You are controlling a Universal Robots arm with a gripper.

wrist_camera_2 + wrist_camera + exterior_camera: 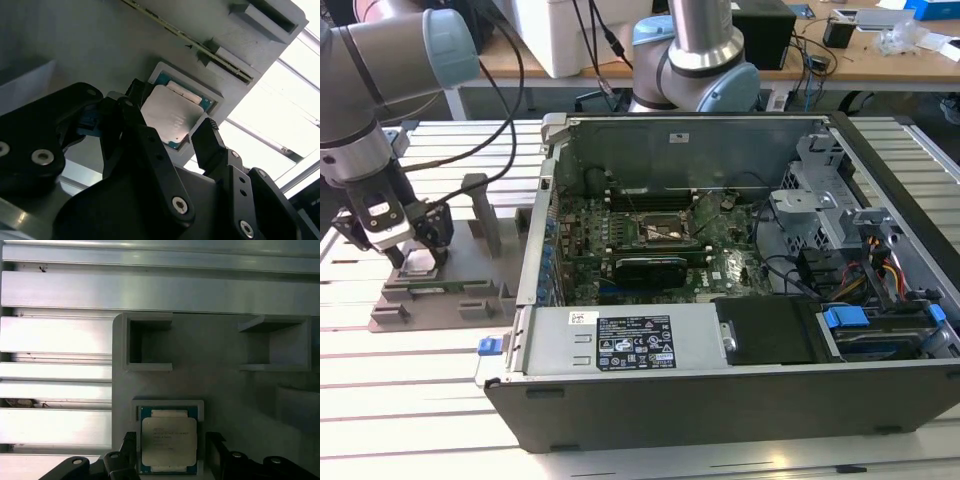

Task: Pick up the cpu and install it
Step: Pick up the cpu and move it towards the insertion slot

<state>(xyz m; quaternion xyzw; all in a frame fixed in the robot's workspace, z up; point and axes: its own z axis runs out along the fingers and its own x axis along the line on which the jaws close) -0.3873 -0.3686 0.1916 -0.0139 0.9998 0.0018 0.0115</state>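
The cpu (168, 447), a small flat square chip with a pale silver-grey metal top on a green-edged base, lies flat in a shallow square pocket of the grey plastic fixture plate (220, 390). The plate sits out on the slatted aluminium table (55, 425). From my seat, the black two-finger gripper (171, 437) hangs directly over the chip. In both wrist views a finger (207, 142) stands beside each of two opposite edges, with the chip centred between them. The jaws are spread a little wider than the pocket's rim, and I judge that they grip nothing yet. The chip is so nearly square that I see no long axis to line up on. In the exterior view, the open black computer case (720, 400) with its green motherboard (570, 250) lies well apart from the gripper, toward the exterior view's right.
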